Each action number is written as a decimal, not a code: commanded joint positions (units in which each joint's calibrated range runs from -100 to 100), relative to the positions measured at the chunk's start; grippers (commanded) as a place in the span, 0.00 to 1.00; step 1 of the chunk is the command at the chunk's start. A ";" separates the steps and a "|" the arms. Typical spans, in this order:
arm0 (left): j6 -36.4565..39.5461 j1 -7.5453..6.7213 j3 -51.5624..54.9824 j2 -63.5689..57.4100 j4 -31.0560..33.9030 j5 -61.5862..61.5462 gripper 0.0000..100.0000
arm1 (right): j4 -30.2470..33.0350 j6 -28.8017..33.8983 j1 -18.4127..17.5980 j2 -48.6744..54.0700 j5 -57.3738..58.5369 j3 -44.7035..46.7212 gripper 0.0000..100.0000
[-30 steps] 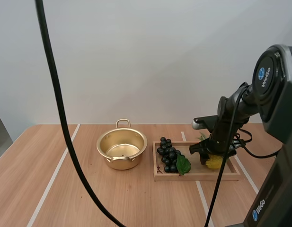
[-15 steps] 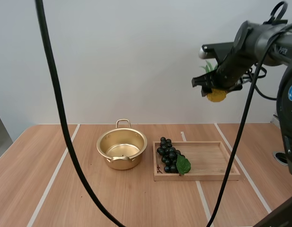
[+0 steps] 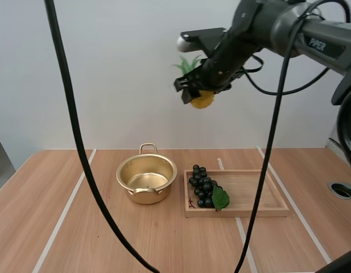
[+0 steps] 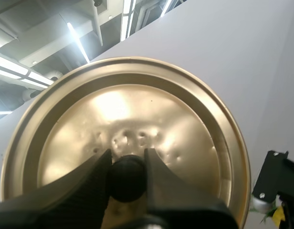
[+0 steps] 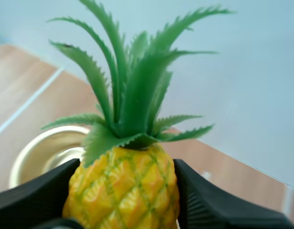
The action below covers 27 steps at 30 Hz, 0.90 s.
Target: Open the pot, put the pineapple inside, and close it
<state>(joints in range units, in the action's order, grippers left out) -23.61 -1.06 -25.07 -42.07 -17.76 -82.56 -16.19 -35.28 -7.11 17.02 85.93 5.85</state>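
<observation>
Right gripper [image 3: 199, 94]: clamped on the pineapple [image 3: 201, 100]. In the right wrist view the jaws stand part-way open, one black finger pressed against each flank of the yellow body just under the green crown. The fruit sits upright between them, with the leaves fanning out past the tips. In the high view the gripper is raised high above the table [image 3: 107, 239]. The fruit hangs at its tip, crown pointing up and toward my left side. The pineapple is in the air, not yet in the pot.

Left gripper [image 4: 126, 185]: closed on the black knob [image 4: 126, 176] of the gold lid [image 4: 151, 119]. The jaws pinch the knob from both sides. The lid's disc lies just beyond the tips, its top face turned toward the gripper. Just past the lid's rim the right arm's gripper appears, with a scrap of yellow and green at it.

Pot [image 3: 135, 196]: gold, lidless, standing on the table well below the right gripper and off toward my left of it. Its mouth is open and its bare gold floor is in plain sight. In the right wrist view the open mouth shows beyond the fruit.

Tray [image 3: 260, 196]: wooden, well beneath the right gripper, just beside the pot on my right of it and apart from it. It holds a bunch of dark grapes [image 3: 202, 186] with a green leaf [image 3: 221, 198], both at the end nearest the pot. The far end shows bare wood.
</observation>
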 commanded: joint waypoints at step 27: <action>0.39 0.20 -0.21 -0.39 10.32 -11.19 0.00 | 1.48 -7.00 -10.27 -28.20 4.23 -0.50 0.00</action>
<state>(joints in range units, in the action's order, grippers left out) -23.61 -0.91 -25.07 -42.07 -8.81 -92.62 -14.46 -41.67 -17.33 -10.80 89.65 5.85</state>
